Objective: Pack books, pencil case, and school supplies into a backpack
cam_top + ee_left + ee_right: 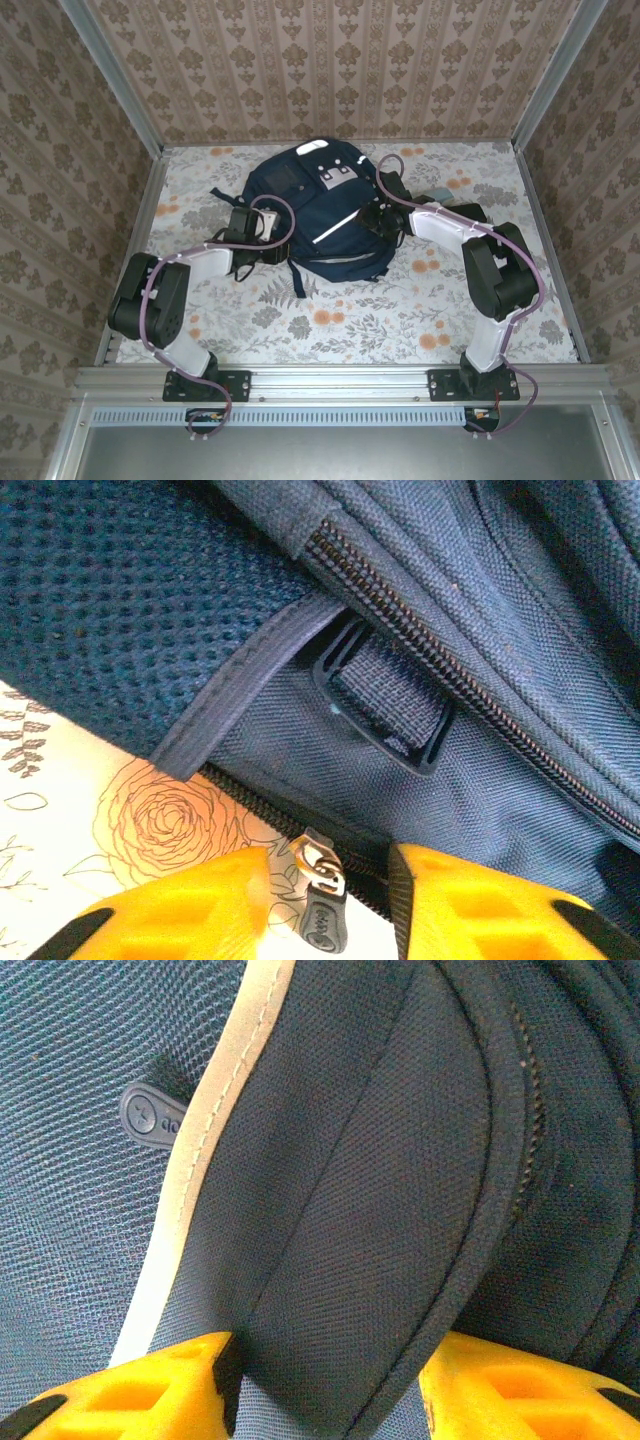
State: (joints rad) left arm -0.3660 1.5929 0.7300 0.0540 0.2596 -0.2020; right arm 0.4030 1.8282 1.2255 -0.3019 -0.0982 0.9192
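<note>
Backpack fabric at both sets of fingertips. Right gripper: yellow fingers clamped on a thick navy fold, cloth pressed against both pads. Just beyond that fold, a white stripe along its edge, then blue mesh with a small oval rubber tab. Left gripper: fingers apart, a grey zipper pull hanging in the gap, clear of either pad. Past the pull, a run of zipper teeth, a black plastic buckle on a webbing strap, and a mesh panel. Further out, seen from above: bag lying at the middle rear of the floral table, front pocket up, left arm at its left flank, right arm at its right flank, dark straps trailing toward the near edge.
</note>
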